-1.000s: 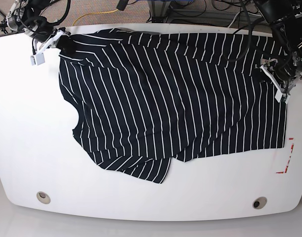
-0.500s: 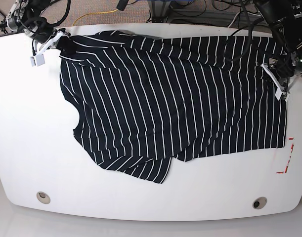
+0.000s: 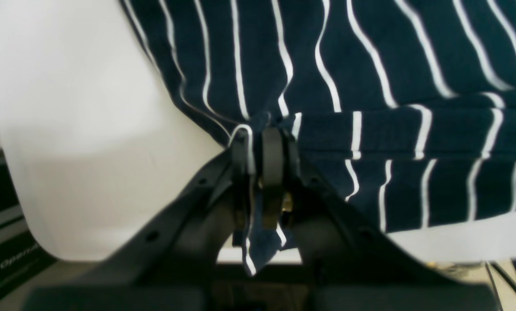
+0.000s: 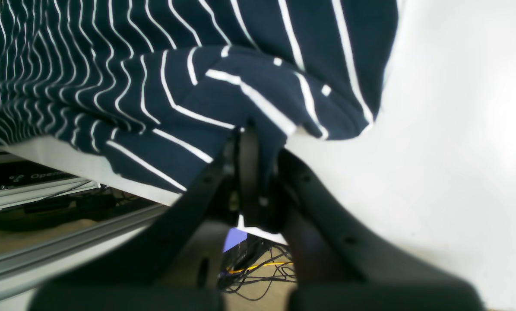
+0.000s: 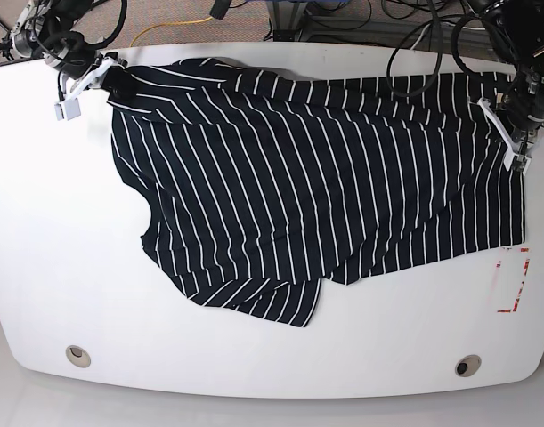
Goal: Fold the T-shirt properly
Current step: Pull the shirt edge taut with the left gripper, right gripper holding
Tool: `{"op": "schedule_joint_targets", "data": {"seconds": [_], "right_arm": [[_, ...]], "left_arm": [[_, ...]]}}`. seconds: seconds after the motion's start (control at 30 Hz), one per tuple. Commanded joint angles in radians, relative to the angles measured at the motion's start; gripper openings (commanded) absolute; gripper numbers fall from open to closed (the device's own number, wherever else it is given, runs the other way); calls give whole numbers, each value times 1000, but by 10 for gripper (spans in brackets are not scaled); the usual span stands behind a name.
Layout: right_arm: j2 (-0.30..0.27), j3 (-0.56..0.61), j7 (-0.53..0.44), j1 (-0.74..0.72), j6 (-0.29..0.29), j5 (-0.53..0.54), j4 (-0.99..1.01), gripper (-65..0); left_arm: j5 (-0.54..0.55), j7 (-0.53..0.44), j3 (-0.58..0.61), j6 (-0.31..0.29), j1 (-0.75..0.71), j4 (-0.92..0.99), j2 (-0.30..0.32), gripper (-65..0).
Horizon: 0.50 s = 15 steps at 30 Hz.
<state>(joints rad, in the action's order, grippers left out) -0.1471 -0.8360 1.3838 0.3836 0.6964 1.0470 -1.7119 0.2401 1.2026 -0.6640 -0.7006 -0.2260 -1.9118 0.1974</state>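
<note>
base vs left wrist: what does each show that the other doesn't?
Base only: the whole T-shirt spread on the white table, the right gripper at its far corner, a red mark near the table edge. Left wrist only: the left gripper with its fingers shut on a bunched fabric edge, a tail of cloth hanging between them. Both: striped fabric, white tabletop, the left gripper at the shirt's edge.

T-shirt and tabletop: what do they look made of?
T-shirt: soft knit fabric, likely cotton jersey, matte dark navy with thin white stripes. It drapes, wrinkles and bunches where each pincer pinches it.
Tabletop: rigid, smooth white surface, semi-gloss. Soft light reflections show in the wrist views. Probably laminate or painted board, but the look leaves it open.
</note>
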Motion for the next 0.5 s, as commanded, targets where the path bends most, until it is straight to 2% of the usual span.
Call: {"op": "schedule_joint_targets", "data": {"seconds": [0.0, 0.1, 0.17, 0.33, 0.47], "right_arm": [[-16, -6, -14, 1, 2, 16, -12, -650], [-16, -6, -14, 1, 2, 16, -12, -650], [-16, -6, -14, 1, 2, 16, -12, -650], [-16, -6, -14, 1, 2, 16, -12, -650], [-16, -6, -14, 1, 2, 16, -12, -650]], "left_arm": [[-9, -8, -7, 2, -9, -16, 17, -626], [-11, -8, -7, 2, -16, -16, 17, -625], [-11, -7, -7, 2, -25, -16, 20, -599], [-5, -7, -7, 2, -42, -16, 21, -468], [-5, -7, -6, 2, -52, -16, 18, -461]]}}
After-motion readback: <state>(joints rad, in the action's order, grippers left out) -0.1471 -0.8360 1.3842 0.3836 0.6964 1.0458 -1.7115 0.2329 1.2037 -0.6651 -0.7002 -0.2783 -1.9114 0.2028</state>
